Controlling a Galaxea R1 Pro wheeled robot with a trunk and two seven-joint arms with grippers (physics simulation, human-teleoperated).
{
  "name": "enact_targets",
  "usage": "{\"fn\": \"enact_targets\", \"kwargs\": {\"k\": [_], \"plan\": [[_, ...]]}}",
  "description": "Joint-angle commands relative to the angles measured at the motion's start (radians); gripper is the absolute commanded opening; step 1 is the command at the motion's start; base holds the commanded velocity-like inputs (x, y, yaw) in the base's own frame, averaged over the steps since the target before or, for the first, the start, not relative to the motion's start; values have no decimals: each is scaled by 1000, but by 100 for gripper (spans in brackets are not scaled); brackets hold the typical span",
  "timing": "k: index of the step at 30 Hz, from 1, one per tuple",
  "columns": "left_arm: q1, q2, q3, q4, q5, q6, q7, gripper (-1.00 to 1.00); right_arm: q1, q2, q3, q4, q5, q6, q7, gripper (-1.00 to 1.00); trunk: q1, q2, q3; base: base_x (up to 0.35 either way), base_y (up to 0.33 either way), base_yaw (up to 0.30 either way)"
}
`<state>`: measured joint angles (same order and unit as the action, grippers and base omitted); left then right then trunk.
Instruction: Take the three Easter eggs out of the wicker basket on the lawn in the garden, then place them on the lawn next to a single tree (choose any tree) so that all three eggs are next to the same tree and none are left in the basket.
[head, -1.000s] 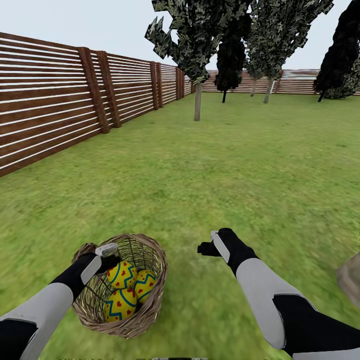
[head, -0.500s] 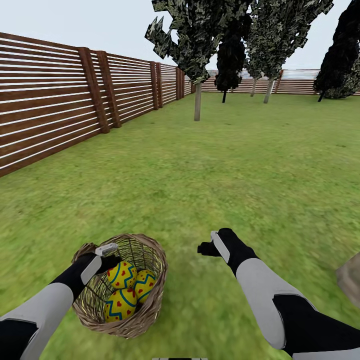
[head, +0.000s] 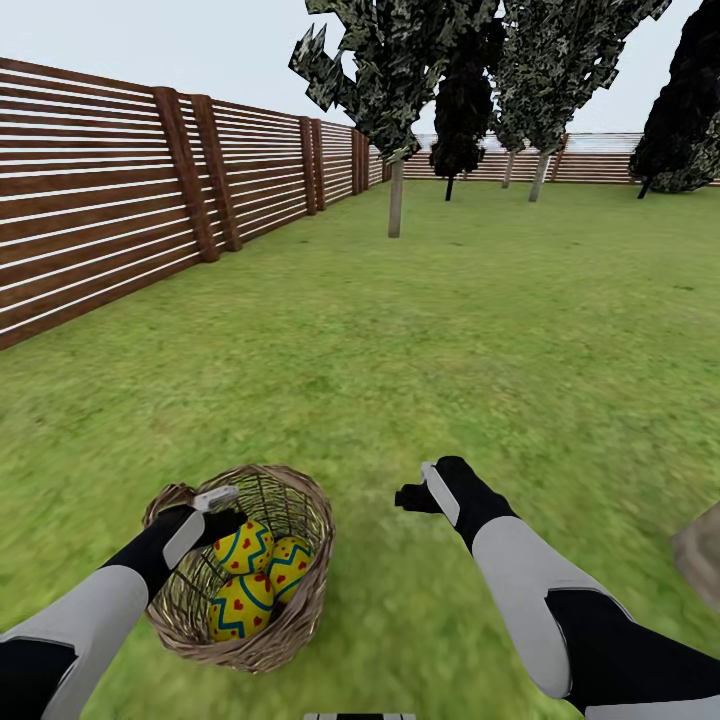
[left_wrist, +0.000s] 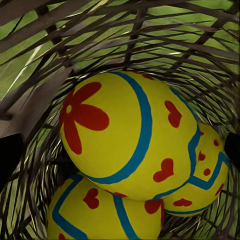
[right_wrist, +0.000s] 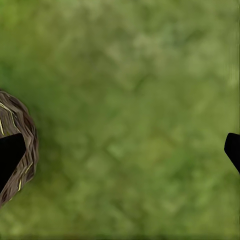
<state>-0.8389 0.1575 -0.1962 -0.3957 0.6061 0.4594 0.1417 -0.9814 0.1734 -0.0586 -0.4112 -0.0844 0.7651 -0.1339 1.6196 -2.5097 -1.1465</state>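
Camera tilted slightly; both claws apart: left claw (head: 222, 508) inside wicker basket (head: 300, 610), right claw (head: 418, 490) over lawn (head: 450, 330).

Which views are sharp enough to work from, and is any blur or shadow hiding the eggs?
Head view: evenly lit, eggs crisp in the wicker basket, lawn slightly smeared. Left wrist view: sharp, top egg bright, lower weave shaded. Right wrist view: soft, blurred grass, basket rim at the edge.

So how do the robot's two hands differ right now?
The left gripper is down inside the wicker basket, right at the Easter eggs; the right gripper hangs over bare lawn beside the basket. The left wrist view looks closely at eggs, the right at grass. Both have their fingers spread apart and hold nothing.
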Motion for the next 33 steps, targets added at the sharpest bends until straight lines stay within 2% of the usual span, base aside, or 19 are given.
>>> {"fn": "enact_targets", "kwargs": {"k": [1, 5, 9, 21, 24, 33], "plan": [[0, 1, -8, -3, 11, 4, 5, 100, 0, 1, -6, -1, -9, 3, -9, 100, 0, 0, -1, 0, 0, 0], [0, 1, -10, -3, 11, 4, -4, 100, 0, 1, -6, -1, -9, 4, -9, 100, 0, 0, -1, 0, 0, 0], [0, 1, -11, -3, 11, 4, -6, 100, 0, 1, -6, -1, -9, 4, -9, 100, 2, -1, -16, 0, 0, 0], [1, 2, -11, -3, 9, 2, -7, 100, 0, 1, -6, -1, -9, 4, -9, 100, 2, -1, -16, 0, 0, 0], [1, 2, -13, -3, 9, 2, -7, 100, 0, 1, -6, -1, -9, 4, -9, 100, 3, -2, -28, 0, 0, 0], [1, 2, -17, -3, 8, -3, -7, 100, 0, 1, -6, -1, -9, 1, -10, 100, 3, -2, -28, 0, 0, 0]]}}
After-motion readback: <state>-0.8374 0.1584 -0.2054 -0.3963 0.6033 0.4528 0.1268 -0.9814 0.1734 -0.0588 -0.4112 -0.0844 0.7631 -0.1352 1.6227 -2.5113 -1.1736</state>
